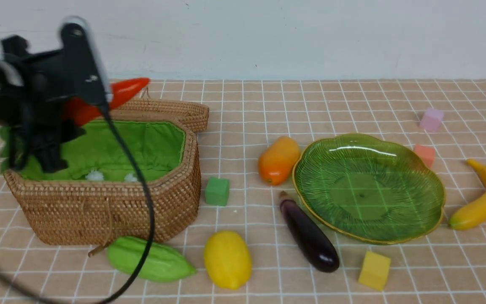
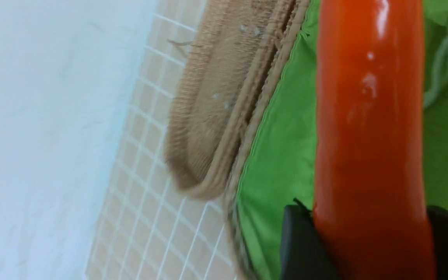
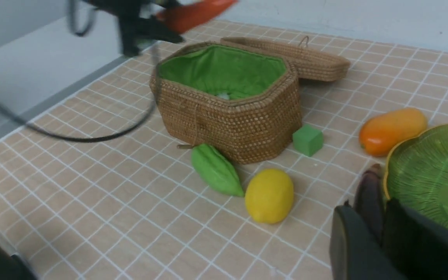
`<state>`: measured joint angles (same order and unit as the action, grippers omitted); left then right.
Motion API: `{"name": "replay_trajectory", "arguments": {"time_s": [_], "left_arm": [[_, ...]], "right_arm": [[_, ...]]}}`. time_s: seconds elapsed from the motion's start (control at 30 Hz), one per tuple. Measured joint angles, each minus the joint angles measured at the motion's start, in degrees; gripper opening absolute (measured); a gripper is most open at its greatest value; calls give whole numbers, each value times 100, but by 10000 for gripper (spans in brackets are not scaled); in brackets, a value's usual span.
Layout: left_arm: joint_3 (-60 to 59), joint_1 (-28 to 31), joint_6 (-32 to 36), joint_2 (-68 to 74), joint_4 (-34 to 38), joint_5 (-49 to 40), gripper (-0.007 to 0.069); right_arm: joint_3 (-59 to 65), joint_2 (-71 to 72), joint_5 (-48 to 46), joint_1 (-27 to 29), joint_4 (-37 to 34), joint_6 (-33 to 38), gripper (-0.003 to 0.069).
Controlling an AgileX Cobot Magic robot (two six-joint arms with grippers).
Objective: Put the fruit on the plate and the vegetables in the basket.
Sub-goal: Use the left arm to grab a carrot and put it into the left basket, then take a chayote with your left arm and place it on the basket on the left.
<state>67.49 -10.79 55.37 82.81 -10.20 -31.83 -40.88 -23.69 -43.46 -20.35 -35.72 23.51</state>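
Note:
My left gripper (image 1: 76, 112) hangs over the back left of the wicker basket (image 1: 108, 211), shut on the orange-red carrot (image 1: 120, 95), whose tip points right over the lid (image 1: 175, 110). In the left wrist view both black fingers (image 2: 301, 241) press the carrot (image 2: 368, 116) above the green lining. The gourd (image 1: 150, 258) and lemon (image 1: 227, 259) lie in front of the basket. The mango (image 1: 279, 160) and eggplant (image 1: 308, 236) lie left of the green plate (image 1: 369, 185), the banana (image 1: 483, 196) to its right. My right gripper (image 3: 370, 210) shows a narrow gap, short of the eggplant (image 3: 368, 186).
A green cube (image 1: 217, 191) sits right of the basket. A yellow cube (image 1: 374, 270) lies in front of the plate; pink (image 1: 431, 119) and salmon (image 1: 424, 154) cubes lie behind it. My left arm's black cable (image 1: 141, 211) droops across the basket's front.

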Motion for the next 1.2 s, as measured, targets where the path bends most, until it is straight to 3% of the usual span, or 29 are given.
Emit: {"name": "replay_trajectory", "arguments": {"time_s": [0.2,0.33,0.5,0.6,0.7,0.87,0.93,1.03,1.2], "left_arm": [[222,0,-115,800,-474,57,398],[222,0,-251,844,-589,38,578],[222,-10,-722,492,-311,-113,657],[222,-101,-1217,81,191,-553,638],[149,-400,-1501,-471,826,-1185,541],[-609,-1459,-925,-1096,1125,-1827,328],[-1008,-1774,-761,-1147,1131,-2033,294],[-1654,-2117,-650,-1068,1090,-1841,314],[-2069,-2267,-587,-668,1020,-564,495]], "right_arm": [[0,0,-33,0,-28,0,153],[0,0,80,0,-99,0,154],[0,0,166,0,-163,0,154],[0,0,217,0,-163,0,157],[-40,0,203,0,-176,0,160],[-343,0,-112,0,-163,5,162],[-417,0,-242,0,-163,5,162],[-435,0,-432,0,-163,5,162],[-447,0,-567,0,-163,5,162]]}}
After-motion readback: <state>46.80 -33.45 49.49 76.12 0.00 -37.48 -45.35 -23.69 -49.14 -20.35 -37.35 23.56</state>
